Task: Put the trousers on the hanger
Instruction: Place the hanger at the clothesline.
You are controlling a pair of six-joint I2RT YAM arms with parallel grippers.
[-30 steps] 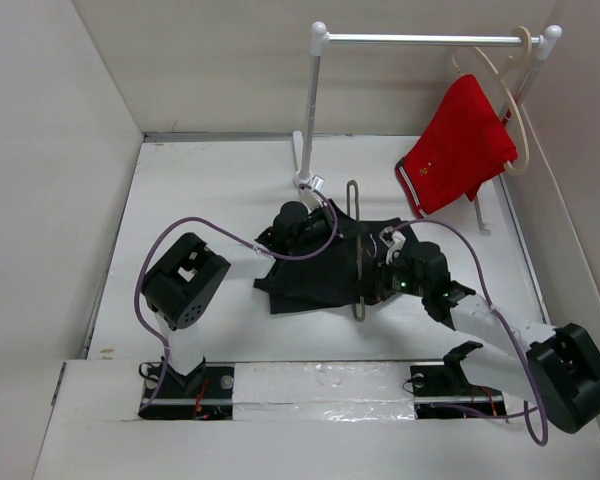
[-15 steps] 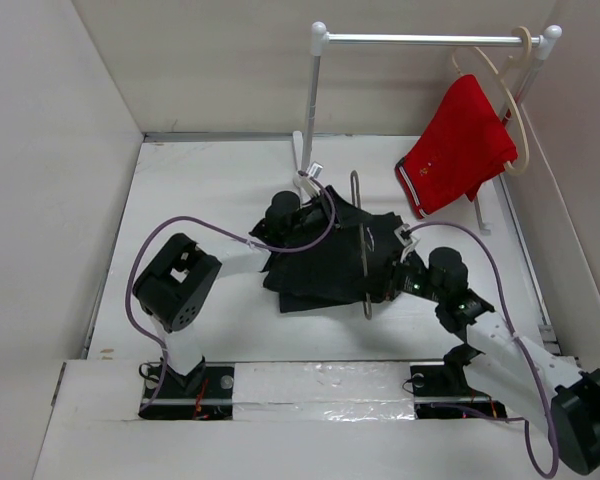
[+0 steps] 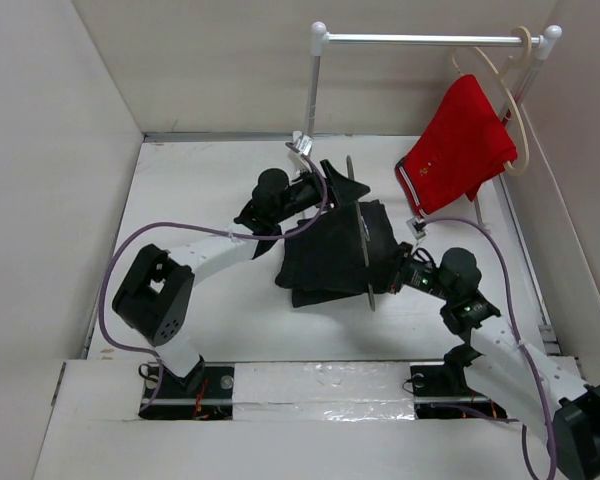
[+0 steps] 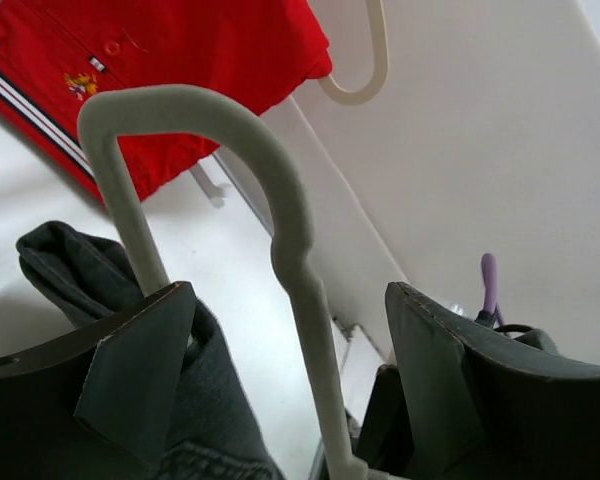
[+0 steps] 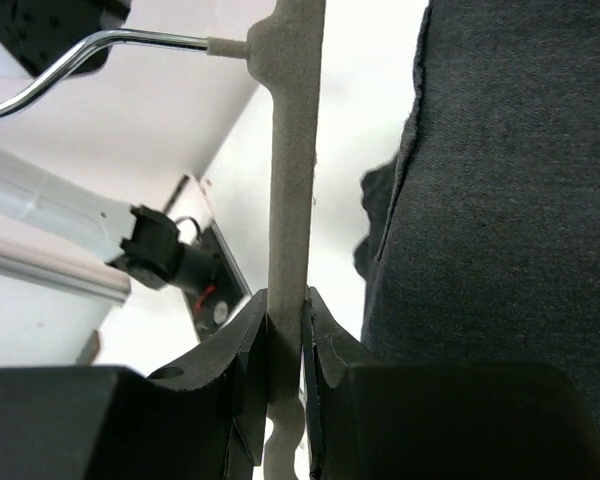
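The black trousers (image 3: 325, 255) hang bunched over the thin grey hanger (image 3: 366, 250), mostly on its left side. My right gripper (image 3: 392, 278) is shut on the hanger's lower bar (image 5: 285, 200); in the right wrist view the right gripper (image 5: 287, 300) pinches the bar, with trousers fabric (image 5: 500, 200) just to its right. My left gripper (image 3: 338, 180) stands open at the hanger's far end. In the left wrist view the hanger's bent end (image 4: 280, 220) runs between the spread jaws of the left gripper (image 4: 290, 290) without touching them, and the trousers (image 4: 210, 400) press against the left finger.
A white rail stand (image 3: 315, 90) rises at the back. A cream hanger (image 3: 515, 110) with red shorts (image 3: 460, 145) hangs at the rail's right end. White walls close in the table on the left, back and right.
The left gripper has opened and let go. Both arms have lifted the hanger and trousers higher, and the trousers' left edge has drawn in closer to the hanger.
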